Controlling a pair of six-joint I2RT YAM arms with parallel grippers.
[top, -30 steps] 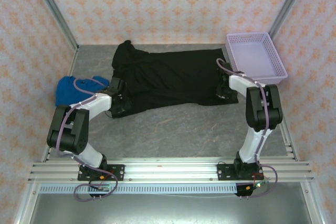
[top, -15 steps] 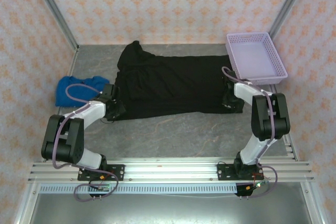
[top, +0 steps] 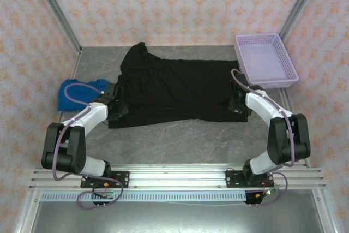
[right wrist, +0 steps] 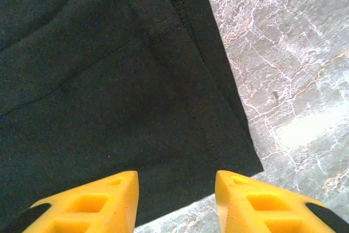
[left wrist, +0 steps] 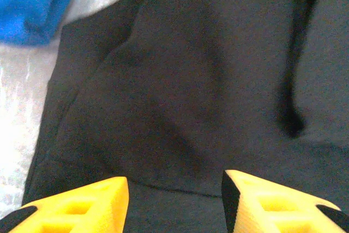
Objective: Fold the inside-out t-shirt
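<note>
Cloth first. Seeing the inside-out t-shirt (top: 174, 88) lying spread flat across the far half of the grey marbled table (top: 185, 135), running left to right, bunching into a dark hump at its far left end close to the back wall. Noting its right end reaching in near the purple basket (top: 262, 36) sitting in the right rear corner; not managing to tell whether cloth and basket are touching. Spotting a blue garment (top: 73, 95) lying crumpled on the table just beside the shirt's left edge.

Finding the left gripper (top: 116, 106) hanging low over the shirt's near left corner. Looking through the left wrist camera at the left gripper (left wrist: 173, 181), released, its yellow fingers (left wrist: 82, 205) standing well apart and pinching nothing. Seeing between them only the black shirt (left wrist: 191, 80), rumpled in soft folds with a seam line crossing low in the view, and the blue garment (left wrist: 32, 4) peeking in at the upper left corner over a strip of pale table.

Finding the right gripper (top: 238, 102) sitting low at the shirt's near right corner. Looking through the right wrist camera at the right gripper (right wrist: 175, 178), likewise released, yellow fingers (right wrist: 256, 203) parted and grasping nothing. Seeing the shirt (right wrist: 98, 69) lying flat beneath, its stitched edge running down to a squared corner just ahead of the right-hand finger, with bare marbled table (right wrist: 283, 53) showing beyond that edge.
</note>
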